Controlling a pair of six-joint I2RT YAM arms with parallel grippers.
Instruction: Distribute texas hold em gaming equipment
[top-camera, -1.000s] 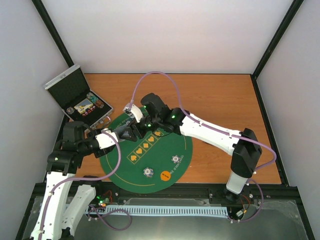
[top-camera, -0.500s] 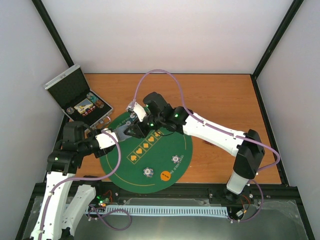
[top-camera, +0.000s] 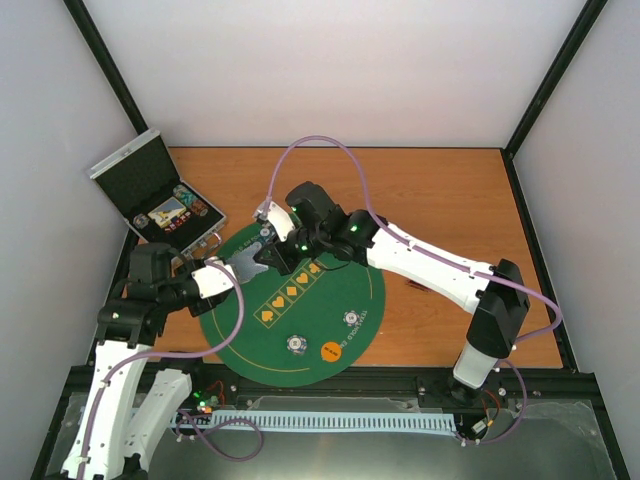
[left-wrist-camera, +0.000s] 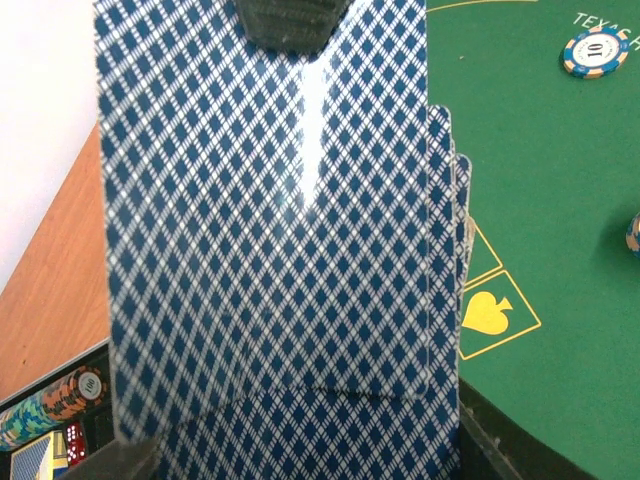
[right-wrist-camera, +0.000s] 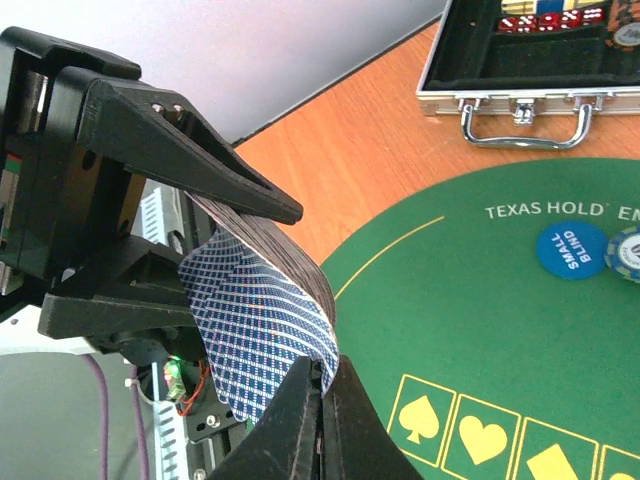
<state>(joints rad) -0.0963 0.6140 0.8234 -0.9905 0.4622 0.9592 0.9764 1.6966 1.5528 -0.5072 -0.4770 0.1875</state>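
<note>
Above the far-left rim of the green mat (top-camera: 345, 290), the deck of cards (left-wrist-camera: 270, 250) is clamped in the left jaws, its long axis pointing toward the right arm (top-camera: 420, 262); the top card (right-wrist-camera: 262, 340) is pinched at its free end between the closed right jaws.

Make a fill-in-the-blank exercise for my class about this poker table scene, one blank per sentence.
The right fingers pinch the top card of the deck that the ____ arm holds.
The card backs are checked in white and ____.
The round disc on the green mat reads SMALL ____.
The silver case has its lid ____.
Missing words: left; blue; BLIND; open.
</note>
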